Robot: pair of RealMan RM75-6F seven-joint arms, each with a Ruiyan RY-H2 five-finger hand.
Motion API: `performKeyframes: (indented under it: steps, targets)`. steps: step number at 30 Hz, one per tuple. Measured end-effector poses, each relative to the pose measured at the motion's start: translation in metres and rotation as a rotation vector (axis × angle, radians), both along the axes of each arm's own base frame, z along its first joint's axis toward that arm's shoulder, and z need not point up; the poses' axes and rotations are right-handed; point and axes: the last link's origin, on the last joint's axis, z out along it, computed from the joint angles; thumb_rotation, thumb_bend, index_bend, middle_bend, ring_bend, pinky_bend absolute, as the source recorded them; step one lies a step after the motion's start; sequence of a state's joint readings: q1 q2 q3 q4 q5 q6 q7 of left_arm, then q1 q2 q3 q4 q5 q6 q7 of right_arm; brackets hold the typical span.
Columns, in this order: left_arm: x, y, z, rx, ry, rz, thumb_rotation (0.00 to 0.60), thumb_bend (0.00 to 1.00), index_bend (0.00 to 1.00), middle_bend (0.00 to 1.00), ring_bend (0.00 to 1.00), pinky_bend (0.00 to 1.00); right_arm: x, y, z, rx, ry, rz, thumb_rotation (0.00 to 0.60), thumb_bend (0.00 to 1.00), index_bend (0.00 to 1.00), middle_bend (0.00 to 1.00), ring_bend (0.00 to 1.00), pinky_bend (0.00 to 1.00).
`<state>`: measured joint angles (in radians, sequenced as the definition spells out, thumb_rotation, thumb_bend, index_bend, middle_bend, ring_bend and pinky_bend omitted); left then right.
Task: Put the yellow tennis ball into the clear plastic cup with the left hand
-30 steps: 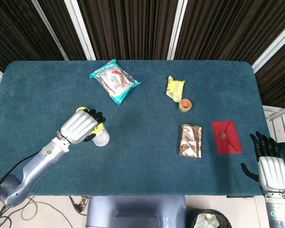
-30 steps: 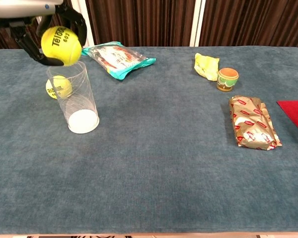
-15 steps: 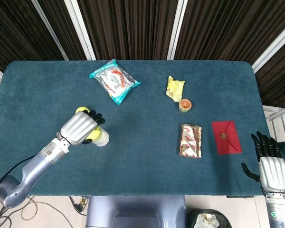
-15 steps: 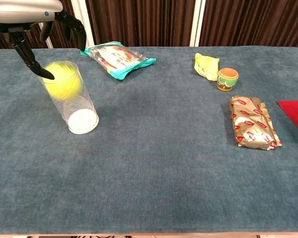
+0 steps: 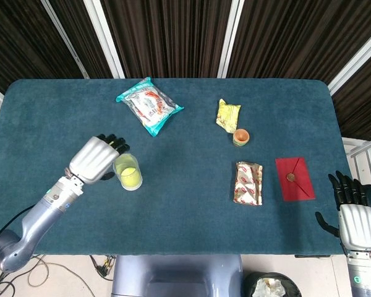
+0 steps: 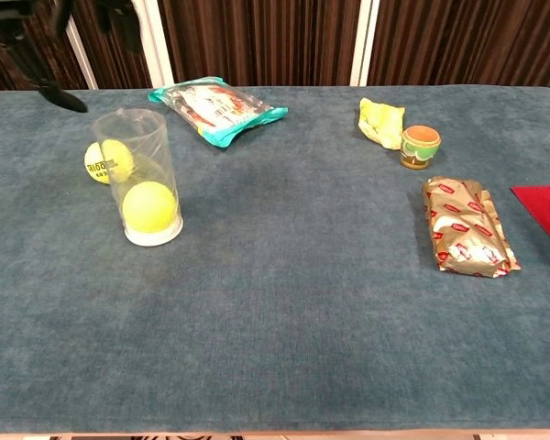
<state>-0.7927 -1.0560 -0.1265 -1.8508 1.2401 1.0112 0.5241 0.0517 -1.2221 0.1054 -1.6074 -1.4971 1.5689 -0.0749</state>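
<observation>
The clear plastic cup [image 5: 128,172] [image 6: 142,174] stands upright on the left part of the table. A yellow tennis ball [image 5: 130,178] [image 6: 149,207] lies at its bottom. A second yellow tennis ball [image 6: 104,161] sits on the cloth just behind the cup. My left hand [image 5: 96,159] [image 6: 50,37] hovers above and to the left of the cup, fingers spread, holding nothing. My right hand [image 5: 354,216] hangs off the table's right front corner, fingers apart and empty.
A teal snack bag [image 5: 148,104] lies at the back. A yellow wrapper [image 5: 228,115], a small orange cup [image 5: 241,137], a foil packet [image 5: 248,182] and a red envelope [image 5: 295,178] lie on the right half of the blue table [image 5: 191,210].
The left hand let go of the tennis ball, which dropped to the bottom of the cup. The hand then rose and drew back to the left. The right hand stayed put.
</observation>
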Motion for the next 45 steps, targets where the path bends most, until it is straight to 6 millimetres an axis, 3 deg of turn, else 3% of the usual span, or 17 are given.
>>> performKeyframes:
  steps: [13,22,27,36,45]
  targets:
    - [-0.068,0.031,0.020,0.069,0.037,0.233,0.600,0.07,0.28,0.19,0.20,0.40,0.001,0.001,-0.001,-0.010,0.005,-0.002,0.600,0.34,0.00,0.02,0.02,0.00]
    - [-0.109,0.055,-0.010,0.041,0.016,0.367,0.600,0.07,0.23,0.10,0.10,0.29,0.000,-0.001,-0.004,-0.005,0.012,-0.012,0.600,0.34,0.00,0.02,0.02,0.00]
    - [-0.107,0.065,-0.035,0.003,0.001,0.396,0.600,0.07,0.23,0.10,0.10,0.28,-0.002,-0.002,-0.002,-0.013,0.008,-0.018,0.600,0.34,0.00,0.02,0.02,0.00]
    - [-0.082,0.082,-0.074,-0.037,-0.035,0.382,0.600,0.07,0.23,0.10,0.10,0.28,-0.003,-0.002,-0.001,-0.015,0.012,-0.023,0.600,0.34,0.00,0.02,0.02,0.00]
    - [-0.080,0.090,-0.094,-0.049,0.008,0.398,0.600,0.07,0.23,0.12,0.10,0.28,-0.003,-0.003,-0.003,-0.011,0.014,-0.025,0.600,0.34,0.00,0.02,0.02,0.00]
